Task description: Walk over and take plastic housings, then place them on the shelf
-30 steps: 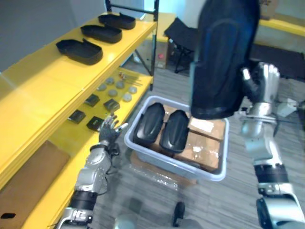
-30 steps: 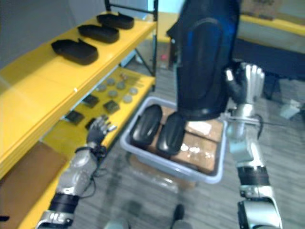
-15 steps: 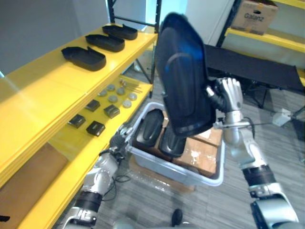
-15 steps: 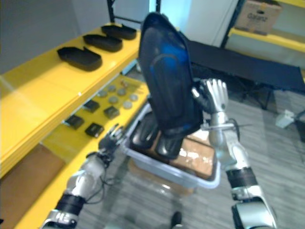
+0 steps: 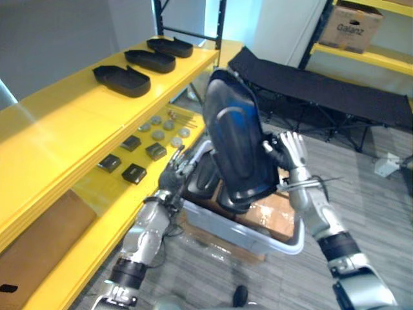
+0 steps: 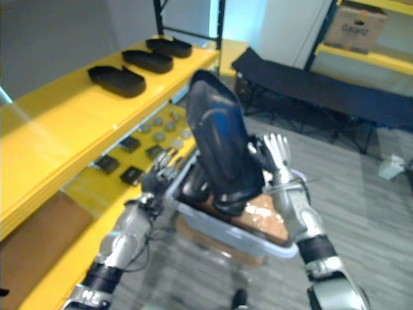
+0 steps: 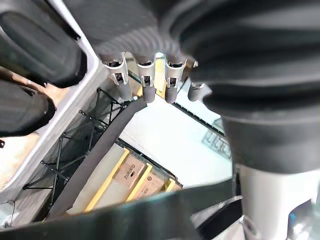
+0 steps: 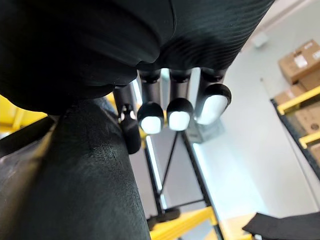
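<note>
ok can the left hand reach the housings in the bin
Probably yes: the open left hand is at the rim of the grey bin, beside the two housings; the raised housing in the right hand might crowd it.

Black folding cot with fabric top stands at the back on grey plank floor. Brown cardboard box sits on far yellow rack above it. Light grey plastic bin on the floor, brown cardboard pieces inside. Small black square blocks cluster just beside round grey discs. Flat brown board lies well apart from them.
</note>
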Tool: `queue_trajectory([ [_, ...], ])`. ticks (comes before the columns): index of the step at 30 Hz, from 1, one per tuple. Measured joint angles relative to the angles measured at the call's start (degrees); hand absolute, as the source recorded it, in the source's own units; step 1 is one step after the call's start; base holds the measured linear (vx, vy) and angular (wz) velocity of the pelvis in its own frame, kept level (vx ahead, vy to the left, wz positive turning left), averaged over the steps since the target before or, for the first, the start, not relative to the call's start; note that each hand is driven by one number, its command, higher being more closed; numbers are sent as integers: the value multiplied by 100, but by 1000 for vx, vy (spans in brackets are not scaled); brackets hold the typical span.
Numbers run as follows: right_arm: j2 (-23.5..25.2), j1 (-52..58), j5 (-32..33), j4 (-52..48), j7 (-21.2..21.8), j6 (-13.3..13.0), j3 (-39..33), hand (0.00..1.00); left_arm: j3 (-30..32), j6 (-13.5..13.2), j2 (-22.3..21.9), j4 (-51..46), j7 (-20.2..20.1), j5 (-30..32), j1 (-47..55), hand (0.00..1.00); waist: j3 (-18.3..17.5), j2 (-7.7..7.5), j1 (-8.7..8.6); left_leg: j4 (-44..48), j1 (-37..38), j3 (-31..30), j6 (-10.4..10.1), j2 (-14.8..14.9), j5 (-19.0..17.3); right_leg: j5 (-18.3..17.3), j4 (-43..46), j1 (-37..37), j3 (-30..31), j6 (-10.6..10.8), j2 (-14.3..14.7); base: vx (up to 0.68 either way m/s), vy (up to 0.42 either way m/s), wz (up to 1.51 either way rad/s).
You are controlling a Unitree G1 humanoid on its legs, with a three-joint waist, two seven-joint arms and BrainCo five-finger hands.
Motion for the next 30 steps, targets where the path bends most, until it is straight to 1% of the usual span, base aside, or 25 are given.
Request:
queue_trajectory([
  [2, 3, 0, 0, 100, -2, 9, 67, 100, -156, 4, -4, -49, -2, 417, 31, 0, -90, 2, 5, -5, -1, -3, 0, -1, 0, 0, -1, -1, -3, 0, 1, 0, 0, 0],
  [5, 9, -1, 1, 100, -4, 7, 88, 100, -291, 31, -3, -140, -77, 666, 32, 0, -92, 1, 28, -1, -1, -4, 2, -2, 1, 0, 0, 0, -3, 0, -2, 0, 0, 0],
  [6, 10, -2, 2, 100, -4, 7, 89, 100, -357, 88, -3, -141, -159, 713, 35, 0, -92, 0, 40, -2, -2, -6, 3, -2, 4, 0, 0, 0, -4, -1, -1, 0, 0, 0],
  [8, 10, -10, 5, 100, -4, 8, 105, 100, -499, 215, -4, -143, -200, 868, 50, 0, -92, 0, 53, -2, -2, -9, 1, -1, 8, 1, 0, 0, -4, -2, 3, 0, 0, 0],
  [10, 10, -64, 6, 98, -4, 21, 189, 100, -633, 259, -7, -143, -213, 913, 114, 0, -92, 0, 54, -3, -1, -10, 0, -1, 9, 0, 0, 0, -5, -3, 8, 0, 0, 0],
  [14, 11, -128, 20, 98, 2, 90, 276, 100, -841, 345, -30, -143, -214, 916, 132, 0, -92, 0, 123, -7, -2, -15, -4, -4, 12, -1, 0, 0, -10, -4, 14, 0, 0, 0],
  [18, 44, -258, 123, 99, 13, 101, 453, 100, -988, 386, -30, -143, -206, 916, 147, 0, -92, 0, 126, -11, -2, -21, -6, -17, 20, 0, 0, 0, -12, -4, 13, 0, 0, 0],
  [21, 176, -303, 123, 99, 29, 89, 461, 100, -1010, 449, -60, -142, -193, 911, 197, 0, -92, 0, 125, -11, -1, -22, -6, -19, 22, 1, 0, 0, -11, -5, 13, 0, 0, 0],
  [25, 250, -302, 122, 100, 134, 46, 662, 100, -1181, 459, -50, -109, -45, 897, 239, 0, -92, 0, 124, -10, 0, -21, -5, -22, 25, 4, 0, 0, -7, -9, 11, 0, 0, 0],
  [27, 357, -260, 119, 123, 143, -81, 744, 100, -1226, 460, -92, -45, 94, 855, 240, 0, -92, 0, 118, -10, 1, -20, -8, -20, 28, 4, 0, 0, -3, -10, 13, 0, 0, 0],
  [30, 447, -194, 108, 176, 124, -153, 746, 100, -1222, 444, -144, 168, 378, 842, 250, 0, -93, -2, 123, -10, 3, -18, -8, -20, 29, 5, 0, 0, 6, -11, 13, 0, 0, 0],
])
